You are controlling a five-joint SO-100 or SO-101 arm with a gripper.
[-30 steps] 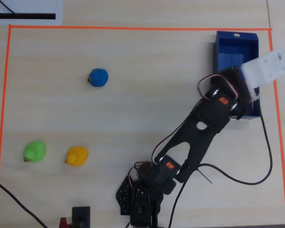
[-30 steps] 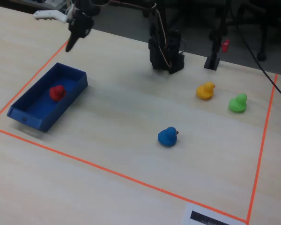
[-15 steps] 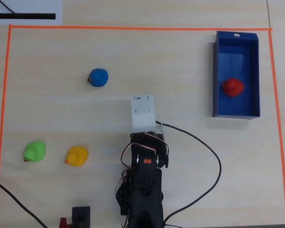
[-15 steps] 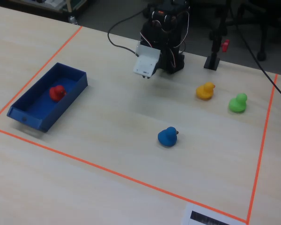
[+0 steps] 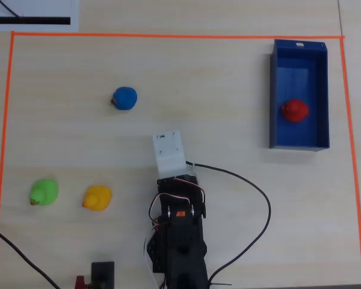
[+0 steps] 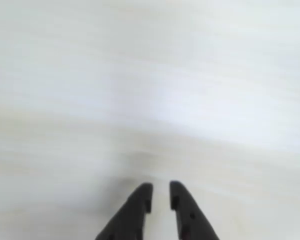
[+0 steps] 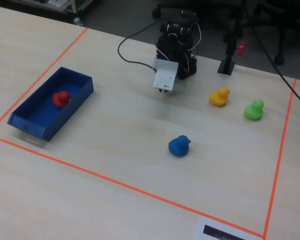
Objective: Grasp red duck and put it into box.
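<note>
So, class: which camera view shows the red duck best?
The overhead view: the duck sits unobstructed inside the box. The fixed view shows it smaller and at an angle. The wrist view shows only the pincer and table.

No legible text, label, brand, number or sign on anything.

Overhead looks straight down; fixed faces the arm obliquely; wrist hugs tabletop.

Red duck (image 5: 295, 110), bright red, inside deep-blue box (image 5: 277, 90). Blue duck (image 5: 125, 98), yellow duck (image 5: 97, 198), green duck (image 5: 44, 192). Worktop (image 5: 216, 90) pale wood grain, bordered by orange tape (image 5: 168, 36). Arm (image 5: 179, 229) black; white block (image 5: 169, 153) at its wrist. Fingers (image 6: 182, 207) black.
</note>
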